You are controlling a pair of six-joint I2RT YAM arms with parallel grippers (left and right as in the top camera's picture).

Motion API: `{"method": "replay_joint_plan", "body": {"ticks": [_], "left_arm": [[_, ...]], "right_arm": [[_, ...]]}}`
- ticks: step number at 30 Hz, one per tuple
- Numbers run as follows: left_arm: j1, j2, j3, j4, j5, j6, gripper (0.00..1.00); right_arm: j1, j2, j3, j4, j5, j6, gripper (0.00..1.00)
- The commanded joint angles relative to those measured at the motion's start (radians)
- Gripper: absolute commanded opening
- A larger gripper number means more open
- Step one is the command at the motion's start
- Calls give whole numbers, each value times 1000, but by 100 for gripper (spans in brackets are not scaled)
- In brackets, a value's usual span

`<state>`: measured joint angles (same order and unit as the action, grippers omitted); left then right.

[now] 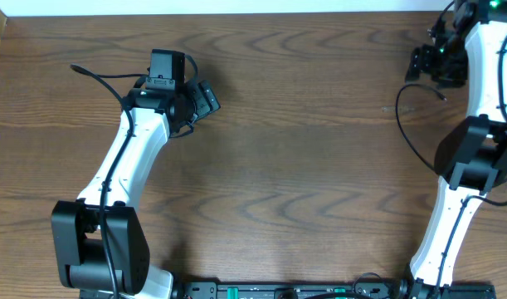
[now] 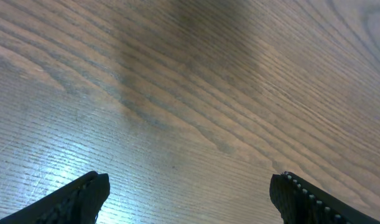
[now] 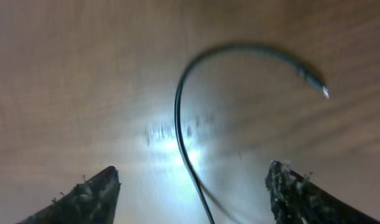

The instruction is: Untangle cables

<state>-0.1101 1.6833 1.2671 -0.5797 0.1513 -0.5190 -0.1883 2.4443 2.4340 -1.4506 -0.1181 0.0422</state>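
Overhead, the dark brown wood-grain bench (image 1: 303, 124) carries 1 thin black cable (image 1: 398, 112) at its right side, towards the far edge. The cable lies in an open loop. Its small plug end rests just below the right fingers (image 1: 426, 62), the strand swings out to the left, then runs back toward the white-and-black right arm (image 1: 485, 75). There it meets the arm's dark elbow joint and is lost from sight, so its full length cannot be told. In this view the right fingers are a dark cluster near the top right corner, and their spread is hard to read.

The right wrist view is blurred and washed by a bright glare on the wood. Only the tips of the 2 right fingers (image 3: 84, 196) show, standing well apart at the lower corners. The thin black cable (image 3: 177, 106) lies on the bench beneath them. It enters at the bottom edge between the 2 tips, rises, and hooks right to a small pale plug tip. As far as the blur allows, neither finger touches it.

The white-and-black left arm (image 1: 133, 158) reaches up the left side of the bench, well apart from the cable. The left fingers (image 1: 207, 98) point to the right. In the left wrist view the 2 left fingers (image 2: 84, 196) stand wide apart at the lower corners, cut off by the bottom edge, with bare wood grain between them.
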Motion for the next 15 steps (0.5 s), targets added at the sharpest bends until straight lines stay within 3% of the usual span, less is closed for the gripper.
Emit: {"method": "replay_joint_plan", "body": {"ticks": [1, 5, 10, 15], "left_arm": [[2, 4, 6, -3, -6, 17, 88], [2, 4, 6, -3, -6, 17, 88], [2, 4, 6, -3, -6, 17, 88], [2, 4, 6, -3, -6, 17, 88]], "right_arm": [[8, 49, 5, 76, 16, 180, 68], [13, 95, 5, 131, 17, 269, 61], [42, 121, 5, 132, 53, 256, 56], [74, 134, -3, 142, 169, 317, 38]]}}
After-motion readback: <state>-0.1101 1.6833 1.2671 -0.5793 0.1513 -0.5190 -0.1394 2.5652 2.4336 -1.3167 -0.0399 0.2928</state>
